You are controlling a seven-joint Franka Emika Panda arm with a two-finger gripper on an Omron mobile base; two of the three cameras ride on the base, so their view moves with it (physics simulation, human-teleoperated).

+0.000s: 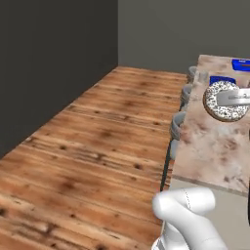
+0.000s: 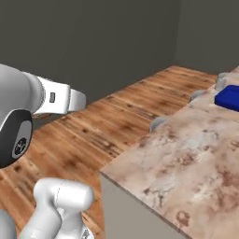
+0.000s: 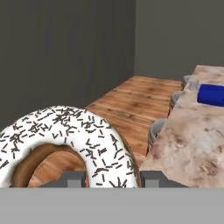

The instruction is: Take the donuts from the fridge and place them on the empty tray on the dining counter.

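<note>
Wood flooring (image 1: 97, 146) is running beside the dining counter (image 2: 186, 154). Gripper (image 3: 111, 179) is clenching the white speckled donut (image 3: 65, 140); right base view is showing a blue tray (image 2: 228, 97) instead.

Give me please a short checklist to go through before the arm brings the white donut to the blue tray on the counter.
1. Donut held: ok. The tool is shut on the white donut, one finger on each side of its ring.
2. Donut off the surface: ok. It hangs short of the counter, not resting on it.
3. Tray in sight: ok. A blue tray lies further along the counter.
4. Tray empty: cannot tell. Its inside is hidden from these angles.
5. Right tray: cannot tell. A second blue piece lies beyond it.
6. Way along the counter: ok. Nothing stands between the donut and the tray.
</note>
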